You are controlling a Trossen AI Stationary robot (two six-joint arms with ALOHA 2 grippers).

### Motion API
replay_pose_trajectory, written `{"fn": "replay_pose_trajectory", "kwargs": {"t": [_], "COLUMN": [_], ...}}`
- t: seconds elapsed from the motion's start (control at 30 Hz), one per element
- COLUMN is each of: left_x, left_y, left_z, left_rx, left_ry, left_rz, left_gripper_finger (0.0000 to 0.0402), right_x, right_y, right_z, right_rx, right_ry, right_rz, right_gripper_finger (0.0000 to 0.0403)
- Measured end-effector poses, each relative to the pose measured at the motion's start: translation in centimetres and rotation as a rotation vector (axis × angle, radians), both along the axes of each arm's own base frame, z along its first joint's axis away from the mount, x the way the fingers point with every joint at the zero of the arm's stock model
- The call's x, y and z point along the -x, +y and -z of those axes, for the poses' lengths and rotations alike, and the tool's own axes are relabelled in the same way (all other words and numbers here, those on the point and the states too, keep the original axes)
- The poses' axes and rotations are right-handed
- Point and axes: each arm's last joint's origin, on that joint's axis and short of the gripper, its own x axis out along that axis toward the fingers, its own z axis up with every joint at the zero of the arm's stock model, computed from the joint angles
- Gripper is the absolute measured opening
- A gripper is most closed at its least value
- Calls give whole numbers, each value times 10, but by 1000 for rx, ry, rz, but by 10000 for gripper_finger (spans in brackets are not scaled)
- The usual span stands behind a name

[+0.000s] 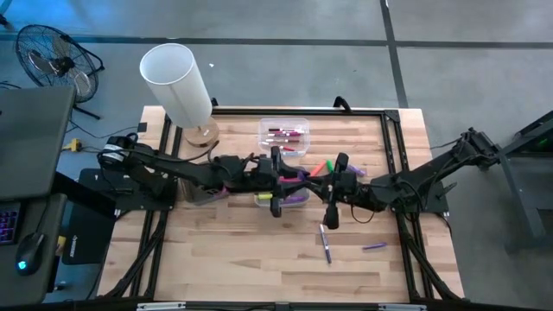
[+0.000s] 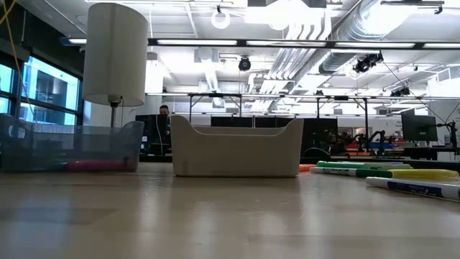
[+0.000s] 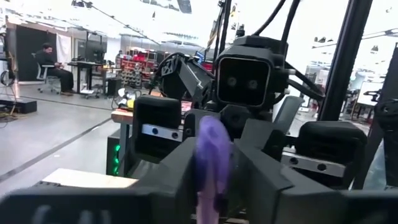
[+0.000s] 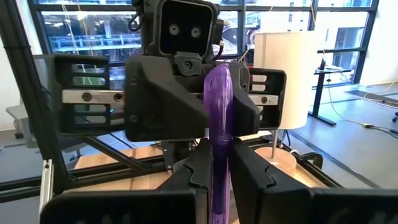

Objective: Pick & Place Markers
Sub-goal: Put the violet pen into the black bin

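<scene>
A purple marker point(image 1: 301, 176) hangs in the air over the table's middle, between my two grippers. My left gripper point(image 1: 278, 177) comes at it from the table's left and my right gripper point(image 1: 324, 183) from the right; the right is shut on it, the left still closing. Below them a beige bin point(image 2: 237, 147) stands on the table, with yellow and purple markers point(image 1: 289, 199) showing in it. A clear bin point(image 1: 283, 136) behind holds pink markers. More markers point(image 1: 327, 244) lie flat on the table at the near right. The low view shows neither gripper. My left gripper has one end of the purple marker point(image 3: 211, 155) between its two fingers point(image 3: 177, 180), which come level from the table's left. The marker is clear of the table. How far back it reaches I cannot tell. My right gripper pinches the purple marker's other end point(image 4: 217, 186) between its two fingers point(image 4: 249, 177), level from the table's right. The marker runs out past the fingertips, along the fingers, toward the left gripper, and is lifted clear of the table.
A tall white lamp point(image 1: 177, 82) on a wooden base stands at the table's far left. Green, orange and yellow markers point(image 2: 374, 170) lie right of the beige bin, and a purple one point(image 1: 373, 247) lies near the right front. A black frame edges the table.
</scene>
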Motion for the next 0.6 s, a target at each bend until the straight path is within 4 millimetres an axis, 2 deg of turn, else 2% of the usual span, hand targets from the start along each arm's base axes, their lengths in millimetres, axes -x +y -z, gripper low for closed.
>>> {"fn": "replay_pose_trajectory", "kwargs": {"t": [0.13,0.33,0.5,0.6], "left_x": [0,-1,-3,10], "left_y": [0,3,11,18], "left_z": [1,3,8,1], "left_rx": [-1,-1,-14,-66], "left_ry": [9,26,86,163], "left_rz": [-4,-20,-37,-91], "left_gripper_finger": [38,40,54,43], "right_x": [0,0,0,0], "right_y": [0,0,-1,-2], "right_z": [0,2,7,11], "right_rx": [1,-29,-71,-93], "right_ry": [3,12,42,63], "right_rz": [-5,-20,4,37], "right_gripper_finger": [32,43,96,134]}}
